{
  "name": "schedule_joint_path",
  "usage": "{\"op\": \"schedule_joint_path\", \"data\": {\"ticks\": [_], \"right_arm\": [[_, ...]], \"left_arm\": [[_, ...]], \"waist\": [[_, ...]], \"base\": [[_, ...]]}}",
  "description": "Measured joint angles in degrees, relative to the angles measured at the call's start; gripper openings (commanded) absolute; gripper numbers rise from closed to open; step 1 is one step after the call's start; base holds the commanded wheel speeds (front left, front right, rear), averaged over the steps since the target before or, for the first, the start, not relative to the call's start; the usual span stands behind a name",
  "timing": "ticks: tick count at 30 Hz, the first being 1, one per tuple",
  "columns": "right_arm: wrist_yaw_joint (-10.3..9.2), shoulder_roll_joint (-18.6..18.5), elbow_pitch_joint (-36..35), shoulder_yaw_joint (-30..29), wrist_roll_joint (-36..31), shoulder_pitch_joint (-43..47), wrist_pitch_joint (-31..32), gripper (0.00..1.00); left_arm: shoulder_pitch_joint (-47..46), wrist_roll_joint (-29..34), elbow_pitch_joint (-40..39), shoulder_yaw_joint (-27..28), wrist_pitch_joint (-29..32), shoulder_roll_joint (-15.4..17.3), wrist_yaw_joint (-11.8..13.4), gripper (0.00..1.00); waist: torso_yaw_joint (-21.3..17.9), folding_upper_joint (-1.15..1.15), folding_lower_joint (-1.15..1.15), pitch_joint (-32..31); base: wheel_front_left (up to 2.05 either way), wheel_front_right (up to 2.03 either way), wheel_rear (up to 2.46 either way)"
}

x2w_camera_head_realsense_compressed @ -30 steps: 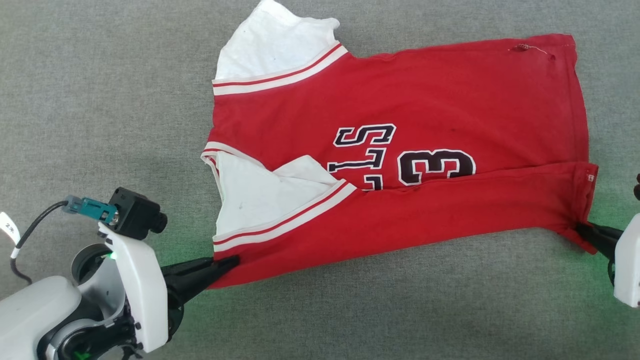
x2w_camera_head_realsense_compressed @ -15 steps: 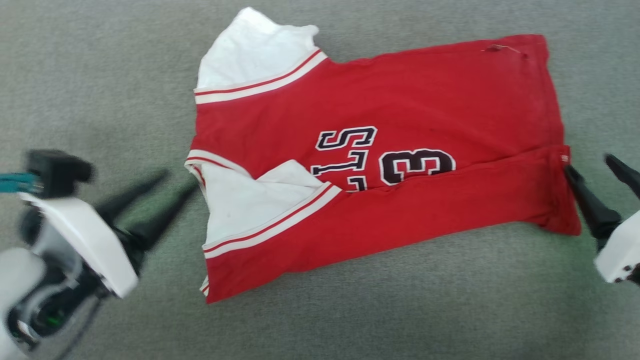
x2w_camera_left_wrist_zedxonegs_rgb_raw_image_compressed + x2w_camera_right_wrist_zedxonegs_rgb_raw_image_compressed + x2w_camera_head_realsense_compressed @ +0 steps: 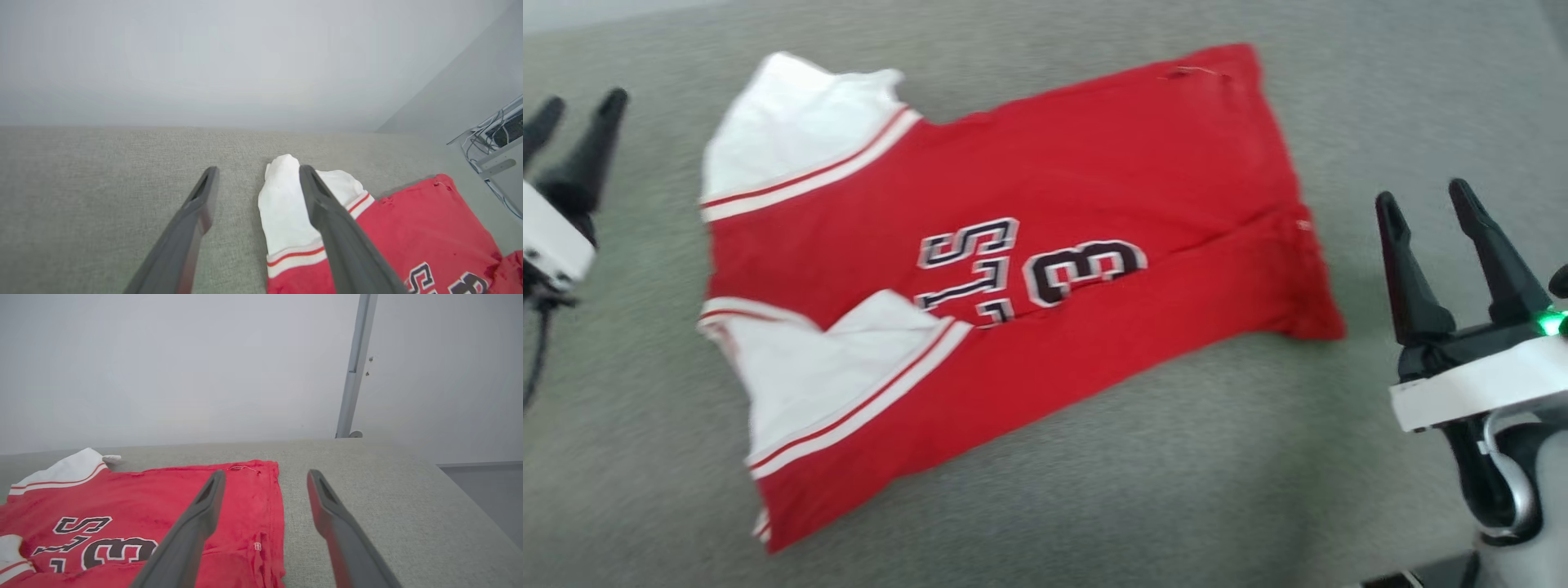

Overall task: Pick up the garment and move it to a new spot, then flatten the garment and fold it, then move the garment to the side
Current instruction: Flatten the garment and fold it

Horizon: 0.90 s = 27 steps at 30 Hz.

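— Left pincer (image 3: pixel 580 110): wide open, holding nothing, off to the left of the shirt (image 3: pixel 1094 155) w/ bare cloth between them.
— Same w/ our right pincer (image 3: pixel 1421 196): fingers spread, empty, just right of the hem, not touching it.
— Where's the shirt?
— We see it flat on the gray cloth surface (image 3: pixel 1143 490), sleeve end to our left, hem to our right. Its near long edge is folded over the chest, so it covers part of the black lettering (image 3: pixel 1086 265).
— Sleeves?
— Far white sleeve (image 3: pixel 784 139) lies out flat; near sleeve (image 3: pixel 817 384) is folded in on top of the red. Our head view's a bit blurred, fyi.
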Motion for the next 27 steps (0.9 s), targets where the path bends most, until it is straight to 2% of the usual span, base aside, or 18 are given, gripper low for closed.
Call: {"op": "schedule_joint_path", "data": {"ticks": [3,10,14,19,20,21,22,23,27], "right_arm": [[0.0,1.59,0.04,0.21,-0.3,0.03,-0.68,1.0],[0.0,3.44,0.89,1.69,-0.2,0.66,-1.08,1.0],[0.0,3.83,1.69,2.79,0.25,0.51,-1.16,1.0],[0.0,4.0,2.15,3.25,0.63,0.4,-1.22,1.0],[0.0,4.05,2.19,3.32,0.68,0.2,-1.22,1.0],[0.0,4.08,2.22,3.5,0.76,-0.07,-1.21,1.0],[0.0,4.05,2.26,3.74,0.82,-0.26,-1.16,1.0],[0.0,3.94,2.33,4.1,0.88,-0.61,-0.97,1.0],[0.0,2.11,2.99,6.49,1.35,-5.14,2.03,1.0]], "left_arm": [[-5.1,2.07,4.75,-1.64,6.37,-0.32,-1.24,1.0],[-15.21,3.63,13.28,-7.33,28.73,-0.87,-3.05,1.0],[-19.46,5.01,16.5,-9.75,38.68,-0.54,-4.0,1.0],[-22.23,5.39,17.45,-10.73,43.07,-1.09,-5.0,1.0],[-22.9,5.3,17.58,-10.74,44.0,-1.27,-5.25,0.93],[-23.24,5.04,17.74,-10.7,44.72,-1.55,-5.45,0.46],[-23.53,4.76,17.67,-10.69,45.32,-1.7,-5.69,0.09],[-24.0,4.66,17.46,-10.69,45.81,-1.81,-6.09,0.0],[-24.4,3.93,16.69,-10.69,45.4,-2.34,-6.61,0.0]], "waist": [[-2.88,0.0,0.0,0.45],[-7.96,0.0,0.0,3.34],[-9.92,0.0,0.0,5.32],[-10.86,0.0,0.0,7.14],[-10.9,0.0,0.0,7.53],[-10.88,0.0,0.0,7.88],[-10.79,0.0,0.0,8.17],[-10.64,0.0,0.0,8.4],[-9.76,0.0,0.0,9.1]], "base": [[0.0,0.0,0.0],[0.0,0.0,0.0],[0.0,0.0,0.0],[0.0,0.0,0.0],[0.0,0.0,0.0],[0.0,0.0,0.0],[0.0,0.0,0.0],[0.0,0.0,0.0],[0.0,0.0,0.0]]}}
